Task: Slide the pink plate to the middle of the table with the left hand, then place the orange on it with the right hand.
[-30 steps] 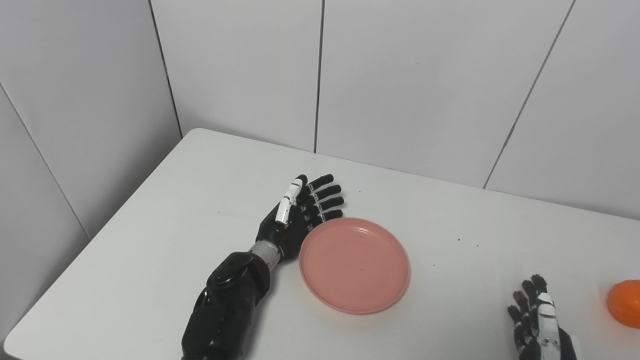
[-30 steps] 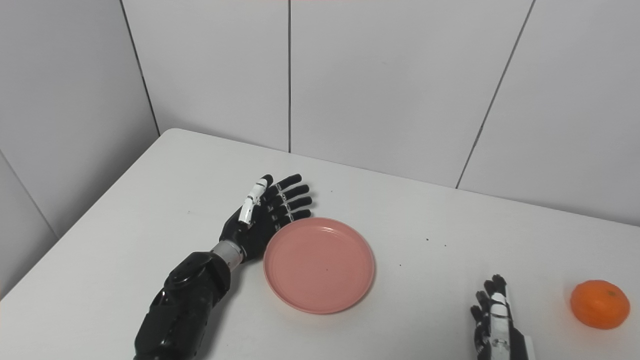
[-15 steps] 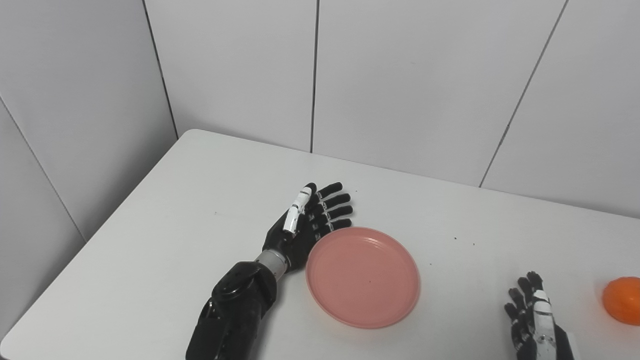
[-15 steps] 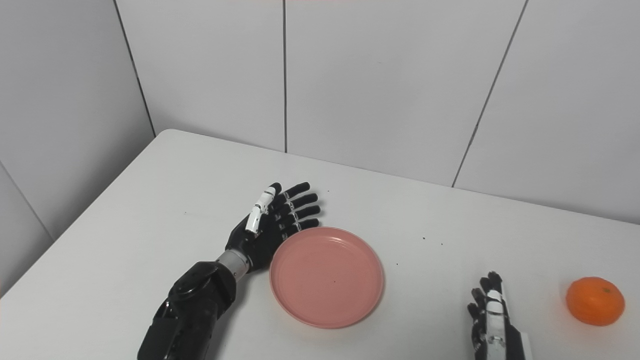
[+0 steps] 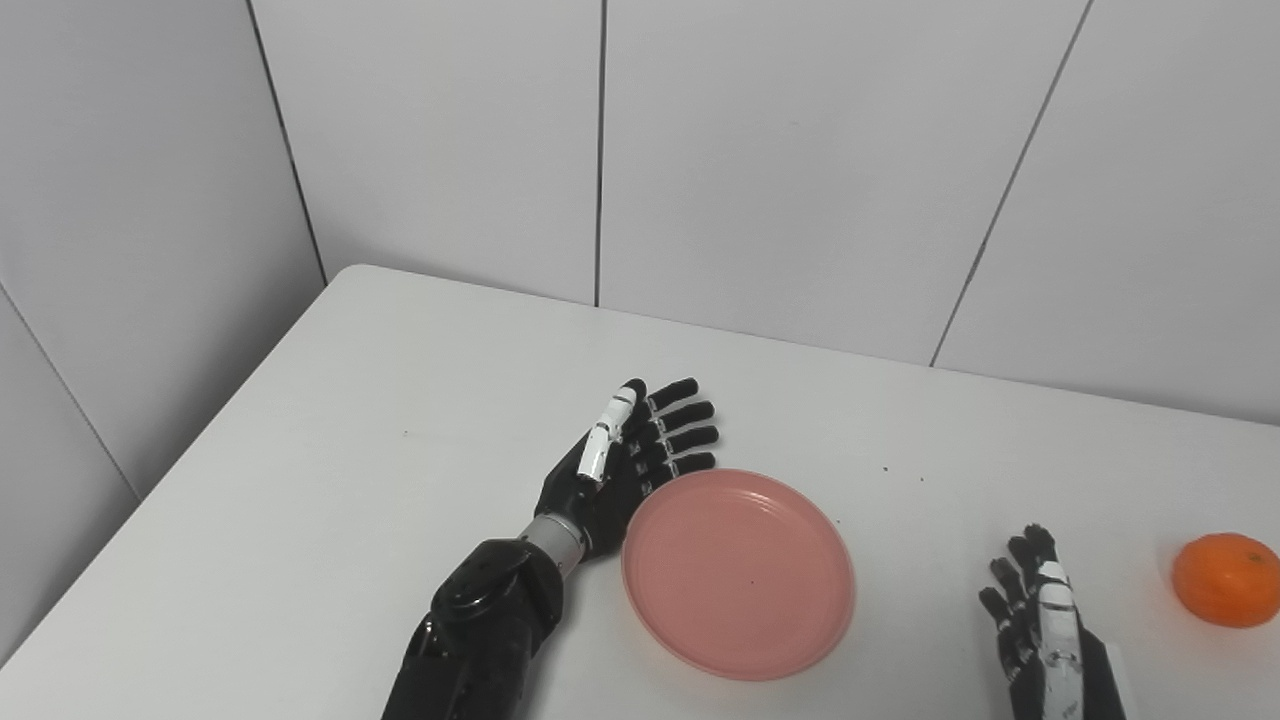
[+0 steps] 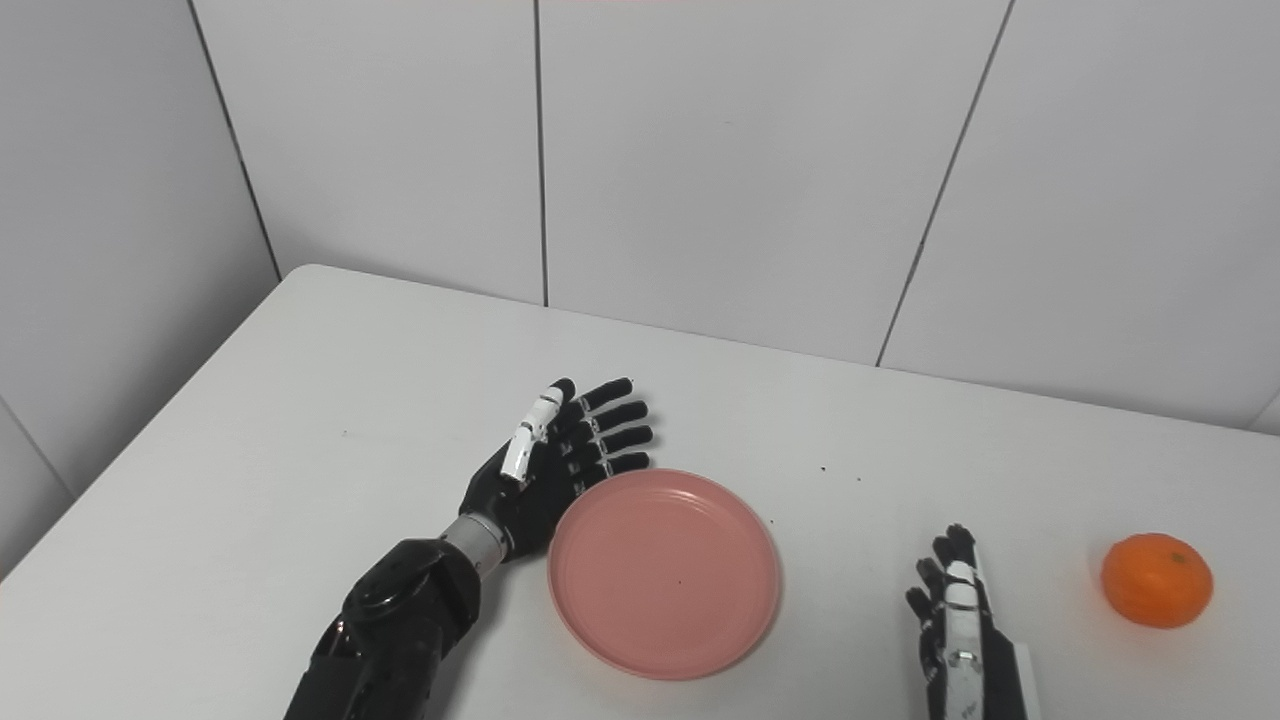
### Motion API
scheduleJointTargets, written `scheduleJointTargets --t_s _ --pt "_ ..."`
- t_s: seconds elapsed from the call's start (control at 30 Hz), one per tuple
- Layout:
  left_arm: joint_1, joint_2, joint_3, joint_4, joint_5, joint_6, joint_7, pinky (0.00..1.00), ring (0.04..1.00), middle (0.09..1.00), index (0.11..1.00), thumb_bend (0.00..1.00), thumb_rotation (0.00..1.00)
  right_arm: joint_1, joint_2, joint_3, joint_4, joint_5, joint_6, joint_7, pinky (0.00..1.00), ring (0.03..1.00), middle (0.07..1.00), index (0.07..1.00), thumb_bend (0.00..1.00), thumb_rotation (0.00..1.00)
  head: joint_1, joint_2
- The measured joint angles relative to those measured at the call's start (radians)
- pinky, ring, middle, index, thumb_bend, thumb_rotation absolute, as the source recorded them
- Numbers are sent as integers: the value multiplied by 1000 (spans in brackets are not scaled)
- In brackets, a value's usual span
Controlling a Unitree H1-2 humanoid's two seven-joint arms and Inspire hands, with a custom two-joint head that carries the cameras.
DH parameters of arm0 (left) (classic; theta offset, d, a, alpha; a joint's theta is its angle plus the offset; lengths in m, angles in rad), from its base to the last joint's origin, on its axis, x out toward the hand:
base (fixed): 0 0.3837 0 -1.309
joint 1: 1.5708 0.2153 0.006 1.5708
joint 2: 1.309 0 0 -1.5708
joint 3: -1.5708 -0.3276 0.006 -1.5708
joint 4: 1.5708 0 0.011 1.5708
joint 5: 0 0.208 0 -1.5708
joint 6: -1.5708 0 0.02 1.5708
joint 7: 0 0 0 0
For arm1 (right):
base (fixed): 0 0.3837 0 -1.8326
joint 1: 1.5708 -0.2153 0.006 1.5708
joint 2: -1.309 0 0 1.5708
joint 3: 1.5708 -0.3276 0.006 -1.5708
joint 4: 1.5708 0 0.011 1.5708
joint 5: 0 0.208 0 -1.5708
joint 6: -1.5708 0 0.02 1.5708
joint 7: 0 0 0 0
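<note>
The empty pink plate (image 5: 738, 572) lies flat on the white table (image 5: 400, 420), a little left of centre near the front. My left hand (image 5: 625, 458) is open, fingers straight and held edge-on, resting against the plate's upper-left rim. The orange (image 5: 1226, 580) sits on the table far to the right, clear of the plate. My right hand (image 5: 1040, 635) is open at the bottom edge, between the plate and the orange, touching neither; its lower part runs out of view.
Grey panelled walls (image 5: 800, 170) stand behind the table's far edge and along its left side. The table's left edge runs diagonally toward the near left corner. A few small dark specks (image 5: 885, 467) mark the tabletop.
The camera has turned right, shifting the whole picture left. The left hand has pushed the plate rightward and toward the near edge. The right hand has risen slightly into view.
</note>
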Motion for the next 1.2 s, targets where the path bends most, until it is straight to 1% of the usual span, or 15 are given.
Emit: scheduleJointTargets --t_s 0.37,0.57,0.6,0.9,1.0,1.07,1.13,1.17,1.2 --pt "25 -42 -44 -37 39 16 14 731 764 773 761 324 1000 0 6 10 -21 -12 1 -2 944 965 976 978 246 1000 -22 14" --pt "30 -48 -44 -40 38 20 14 731 763 772 760 315 1000 0 6 10 -22 -15 20 -5 944 965 976 978 251 1000 -25 17" --pt "30 -48 -44 -40 38 20 13 731 763 773 761 317 1000 0 6 10 -23 -16 21 -5 947 967 978 979 252 1000 -35 20" --pt "32 -48 -41 -45 36 25 14 740 772 783 770 326 1000 -7 7 10 -22 -22 23 -6 961 972 981 977 276 1000 -49 25" --pt "34 -48 -39 -48 35 25 14 744 774 786 773 325 1000 -7 7 10 -22 -27 23 -6 959 968 978 974 288 1000 -63 31" --pt "34 -48 -36 -49 35 25 13 744 776 787 773 324 1000 -8 8 10 -23 -28 23 -7 953 963 975 970 298 1000 -86 34" --pt "38 -48 -30 -53 35 24 13 746 776 787 772 322 1000 -10 9 10 -23 -32 23 -11 945 958 970 966 298 1000 -86 34" --pt "39 -48 -27 -55 35 24 14 748 777 787 773 322 1000 -11 10 9 -23 -35 23 -13 942 956 969 965 296 1000 -103 37" --pt "41 -48 -24 -57 35 24 14 750 778 788 775 321 1000 -13 10 9 -23 -35 23 -15 939 955 967 963 293 1000 -103 37"
